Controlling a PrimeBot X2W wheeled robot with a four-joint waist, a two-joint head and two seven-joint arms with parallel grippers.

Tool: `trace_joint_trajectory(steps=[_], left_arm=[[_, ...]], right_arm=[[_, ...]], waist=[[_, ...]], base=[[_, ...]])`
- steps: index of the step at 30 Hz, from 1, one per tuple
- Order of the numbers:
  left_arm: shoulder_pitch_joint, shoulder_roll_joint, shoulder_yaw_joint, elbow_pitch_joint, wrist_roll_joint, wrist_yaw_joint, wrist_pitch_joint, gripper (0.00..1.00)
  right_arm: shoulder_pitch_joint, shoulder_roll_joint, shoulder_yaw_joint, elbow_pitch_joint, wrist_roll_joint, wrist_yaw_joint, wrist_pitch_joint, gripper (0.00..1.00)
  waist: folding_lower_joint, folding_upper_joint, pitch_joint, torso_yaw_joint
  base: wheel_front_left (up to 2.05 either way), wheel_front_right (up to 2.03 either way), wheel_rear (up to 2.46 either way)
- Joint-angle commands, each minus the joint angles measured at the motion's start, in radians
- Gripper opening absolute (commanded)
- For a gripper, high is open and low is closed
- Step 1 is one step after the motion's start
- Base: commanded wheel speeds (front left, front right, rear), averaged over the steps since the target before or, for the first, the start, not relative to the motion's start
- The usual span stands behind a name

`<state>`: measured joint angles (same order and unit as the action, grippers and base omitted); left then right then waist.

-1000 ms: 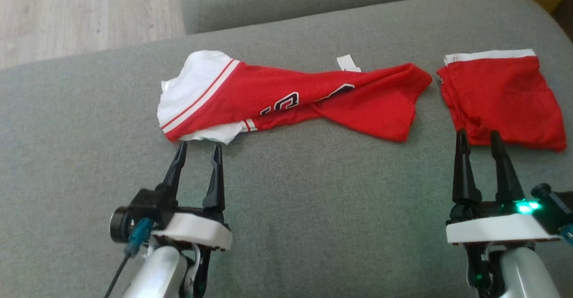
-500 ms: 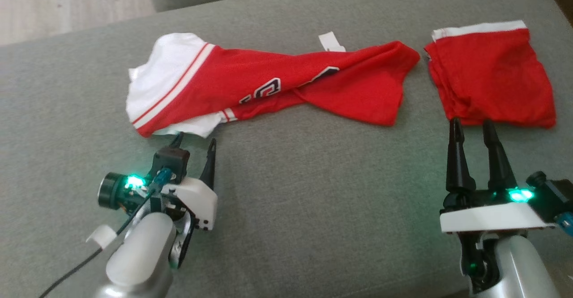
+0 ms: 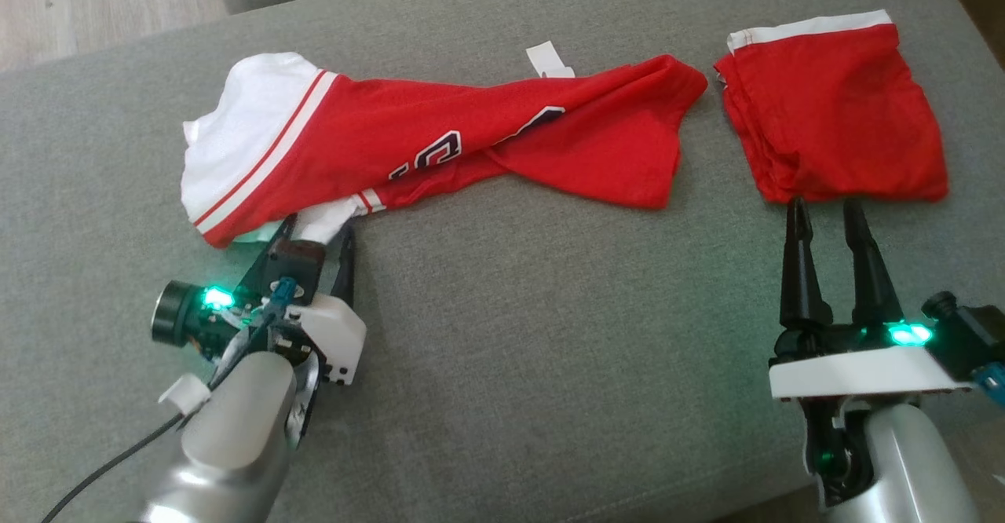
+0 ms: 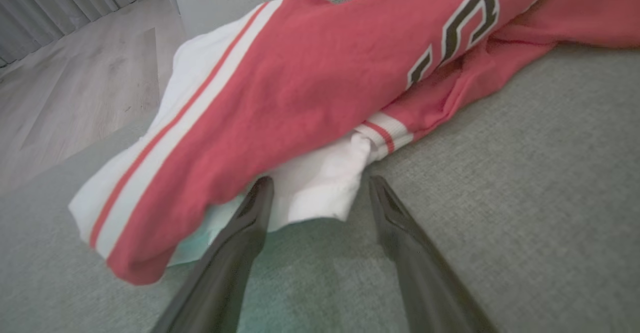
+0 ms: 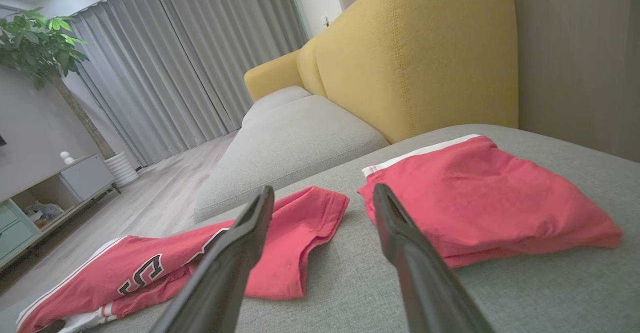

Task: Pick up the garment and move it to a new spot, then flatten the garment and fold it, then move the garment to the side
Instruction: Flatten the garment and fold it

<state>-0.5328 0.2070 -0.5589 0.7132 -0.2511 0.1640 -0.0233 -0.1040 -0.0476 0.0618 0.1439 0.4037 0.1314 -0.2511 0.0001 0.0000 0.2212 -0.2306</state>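
Grasp pending at the jersey's white corner

Standing by the sofa, I see the red-and-white jersey (image 3: pixel 440 154) lying twisted across the upper middle of the head view, stretched over the grey seat cushion (image 3: pixel 502 350). Its white shoulder end is at the upper left and its red tail reaches toward the upper right. A small white label (image 3: pixel 548 60) pokes out along its far edge.

The left gripper (image 3: pixel 316 228) sits low at the jersey's near-left corner. In the left wrist view its fingers are spread well apart around the white flap (image 4: pixel 320 203). One tip touches the cloth under the red fold, and the other rests on the cushion just beside the flap. It has hold of nothing yet.

The right gripper (image 3: pixel 823 205) is also parted and empty. Its tips stop just short of the near edge of a folded red garment (image 3: pixel 832 115) at the upper right, which lies apart from the jersey's tail.

I judge this to be the flattening step: pulling out the jersey's white corner, with folding still to come. The next move calls for closing the left fingers on the white corner between them. They need to pinch close to the cushion, because the cloth is thin and the seat is soft. The twist means one corner may drag the rest in a rope, so a second grip from the right arm would likely help.

As for containers, both pieces lie loose on the bare cushion, not in any basket or box.
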Motion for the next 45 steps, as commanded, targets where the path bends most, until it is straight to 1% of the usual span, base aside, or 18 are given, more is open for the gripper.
trace_joint_trajectory(steps=[1,2,3,4,8,14,19,24,29,30,35,37,40,43,44,45], left_arm=[[-0.056,0.021,0.02,-0.004,0.013,0.004,-0.006,0.96],[-0.056,0.021,0.02,-0.004,0.013,0.004,-0.006,0.96],[-0.059,0.019,0.018,0.004,0.012,0.003,-0.006,0.14],[-0.062,0.018,0.016,0.013,0.012,0.0,-0.005,0.0],[-0.068,0.011,0.0,0.038,0.01,-0.018,-0.007,0.0],[-0.052,0.017,0.002,0.034,0.005,-0.007,-0.062,0.0],[-0.034,0.056,0.005,-0.018,0.01,0.004,-0.094,0.0],[-0.017,0.102,-0.004,-0.116,0.021,0.006,-0.083,0.0],[0.044,0.148,-0.052,-0.236,0.041,-0.019,-0.011,0.0],[0.076,0.168,-0.064,-0.29,0.043,-0.021,0.018,0.0],[0.145,0.23,-0.1,-0.42,0.064,-0.025,0.092,0.0],[0.176,0.248,-0.134,-0.467,0.076,-0.043,0.127,0.0],[0.232,0.25,-0.192,-0.524,0.074,-0.078,0.183,0.0],[0.292,0.235,-0.246,-0.55,0.045,-0.116,0.245,0.0],[0.311,0.225,-0.255,-0.556,0.025,-0.126,0.261,0.1],[0.311,0.225,-0.255,-0.556,0.025,-0.126,0.261,0.1]], right_arm=[[-0.035,-0.003,0.025,-0.025,0.004,-0.001,-0.011,1.0],[-0.035,-0.003,0.025,-0.025,0.004,-0.001,-0.011,1.0],[-0.035,-0.003,0.025,-0.024,0.004,-0.001,-0.011,1.0],[-0.036,-0.003,0.024,-0.022,0.003,-0.001,-0.011,1.0],[-0.03,-0.003,0.014,-0.015,-0.001,-0.001,-0.011,1.0],[-0.015,-0.003,0.016,-0.003,-0.009,-0.001,-0.011,1.0],[0.004,-0.003,0.02,0.004,-0.009,-0.001,-0.011,1.0],[0.034,-0.003,0.031,0.016,-0.008,-0.001,-0.011,1.0],[0.054,-0.003,0.046,0.025,-0.001,-0.001,-0.011,1.0],[0.059,-0.003,0.051,0.028,0.0,-0.001,-0.011,1.0],[0.074,-0.003,0.055,0.038,0.004,-0.001,-0.011,1.0],[0.075,-0.003,0.055,0.041,0.006,-0.001,-0.011,1.0],[0.074,-0.003,0.06,0.045,0.011,-0.001,-0.011,1.0],[0.07,-0.003,0.067,0.05,0.012,-0.001,-0.011,1.0],[0.068,-0.003,0.07,0.051,0.013,-0.001,-0.011,1.0],[0.068,-0.003,0.07,0.051,0.013,-0.001,-0.011,1.0]], waist=[[-0.0001,0.0,0.001,-0.003],[-0.0001,0.0,0.001,-0.003],[-0.0001,0.0,0.0,-0.003],[-0.0001,0.0,-0.001,-0.004],[-0.0001,0.0,-0.017,0.005],[-0.0001,0.0,-0.074,0.044],[-0.0001,0.0,-0.131,0.09],[-0.0001,0.0,-0.175,0.142],[-0.0001,0.0,-0.208,0.18],[-0.0001,0.0,-0.217,0.193],[-0.0001,0.0,-0.231,0.224],[-0.0001,0.0,-0.233,0.233],[-0.0001,0.0,-0.235,0.24],[-0.0001,0.0,-0.235,0.239],[-0.0001,0.0,-0.235,0.236],[-0.0001,0.0,-0.235,0.236]], base=[[0.0,0.0,0.0],[0.0,0.0,0.0],[0.0,0.0,0.0],[0.0,0.0,0.0],[0.0,0.0,0.0],[0.0,0.0,0.0],[0.0,0.0,0.0],[0.0,0.0,0.0],[0.0,0.0,0.0],[0.0,0.0,0.0],[0.0,0.0,0.0],[0.0,0.0,0.0],[0.0,0.0,0.0],[0.0,0.0,0.0],[0.0,0.0,0.0],[0.0,0.0,0.0]])
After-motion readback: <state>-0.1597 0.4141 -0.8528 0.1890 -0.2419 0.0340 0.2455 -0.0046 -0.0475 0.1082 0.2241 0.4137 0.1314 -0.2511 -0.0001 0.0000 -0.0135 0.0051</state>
